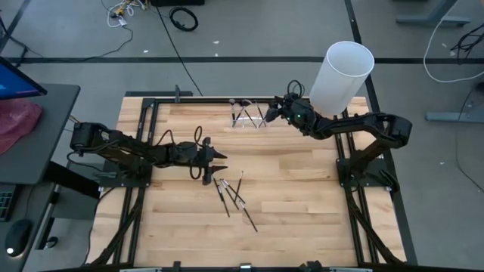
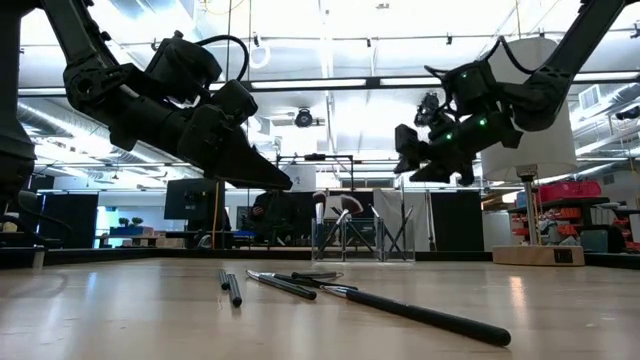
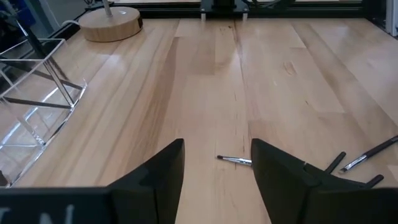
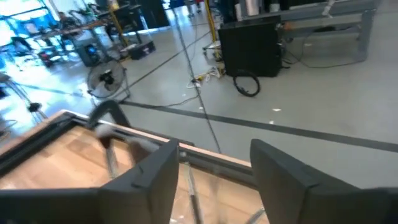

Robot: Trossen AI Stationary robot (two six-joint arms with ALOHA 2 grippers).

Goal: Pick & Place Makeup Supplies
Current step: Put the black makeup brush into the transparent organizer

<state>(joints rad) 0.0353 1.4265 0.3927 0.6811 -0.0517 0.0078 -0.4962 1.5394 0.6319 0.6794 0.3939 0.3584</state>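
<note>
Several thin dark makeup brushes and sticks (image 1: 234, 196) lie flat in a loose group on the wooden table, near its middle (image 2: 300, 285). One long black handle (image 2: 430, 315) lies nearest the low camera. More brushes (image 2: 330, 218) stand leaning in the small clear holder (image 1: 248, 117) at the far edge. My left gripper (image 1: 221, 163) hovers open above the table, just left of the lying group. In its wrist view a short brush (image 3: 235, 160) shows beyond its open fingers (image 3: 217, 180). My right gripper (image 1: 269, 112) hangs open and empty in the air beside the holder (image 2: 408, 150).
A tall white cylinder (image 1: 344, 75) on a round wooden base (image 3: 112, 22) stands at the far right corner, behind my right arm. The clear holder (image 3: 37, 93) sits by the far edge. Bare wood lies right of the brushes and toward the near edge (image 1: 302, 227).
</note>
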